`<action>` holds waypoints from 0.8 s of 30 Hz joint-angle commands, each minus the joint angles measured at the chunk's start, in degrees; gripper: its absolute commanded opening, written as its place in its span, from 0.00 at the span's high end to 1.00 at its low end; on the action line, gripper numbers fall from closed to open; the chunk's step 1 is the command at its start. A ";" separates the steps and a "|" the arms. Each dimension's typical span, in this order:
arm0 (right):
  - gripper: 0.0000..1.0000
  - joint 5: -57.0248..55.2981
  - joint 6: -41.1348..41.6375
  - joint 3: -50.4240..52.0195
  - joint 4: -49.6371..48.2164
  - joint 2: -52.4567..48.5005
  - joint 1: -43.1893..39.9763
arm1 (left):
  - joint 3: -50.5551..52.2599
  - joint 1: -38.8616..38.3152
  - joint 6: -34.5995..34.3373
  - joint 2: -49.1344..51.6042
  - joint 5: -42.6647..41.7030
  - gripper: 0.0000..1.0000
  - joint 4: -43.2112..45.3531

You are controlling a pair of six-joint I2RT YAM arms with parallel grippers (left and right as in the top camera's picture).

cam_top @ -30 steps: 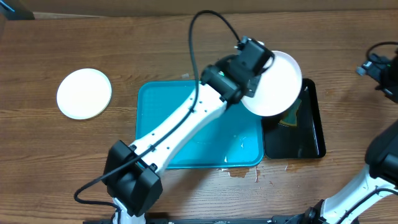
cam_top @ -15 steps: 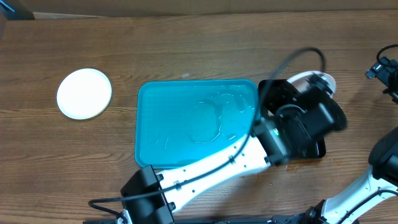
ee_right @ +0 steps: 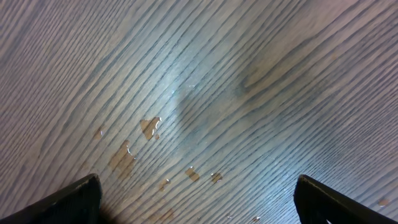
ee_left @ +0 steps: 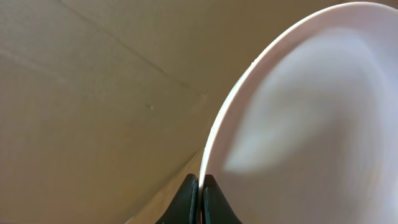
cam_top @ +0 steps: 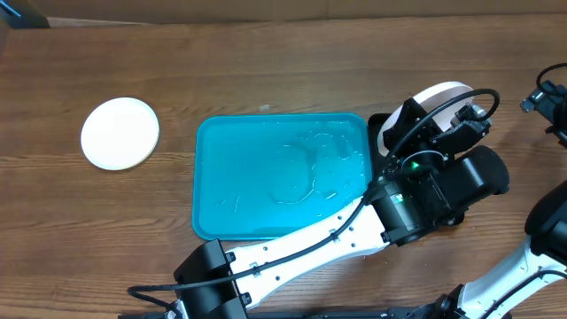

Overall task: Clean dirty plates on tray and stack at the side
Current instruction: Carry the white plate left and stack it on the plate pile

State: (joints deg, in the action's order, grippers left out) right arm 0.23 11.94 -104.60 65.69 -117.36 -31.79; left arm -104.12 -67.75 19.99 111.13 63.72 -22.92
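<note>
Overhead: left arm (cam_top: 310, 244) has the held plate (cam_top: 440, 92) up on edge, right of the empty wet tray (cam_top: 213, 177). The second plate (cam_top: 120, 133) sits far left on the tabletop (cam_top: 266, 62).
Left wrist: left fingers (ee_left: 189, 198) pinched shut on the plate's rim.
Right wrist: right fingers (ee_right: 74, 199) spread wide, empty.
Probably the cleaning step; next, stack it on the second plate.

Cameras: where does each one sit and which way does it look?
Overhead: above the table, looking straight down on the blue tray, a lone plate, left arm, right arm.
Left wrist: on the left arm, looking along the shut left gripper pinching the held plate.
Right wrist: on the right arm, looking down at wet table, the open right gripper at the bottom corners.
Shared: overhead also shows the held plate.
</note>
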 commanded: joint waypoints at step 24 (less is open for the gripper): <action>0.00 0.50 0.22 -0.81 -0.11 1.31 -0.11 | -1.49 49.37 -49.48 -1.88 -70.97 0.96 -31.87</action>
State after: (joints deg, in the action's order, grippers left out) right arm 0.23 11.92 -104.60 65.71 -117.36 -31.79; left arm -104.51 -26.39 -23.42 111.11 7.29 -52.38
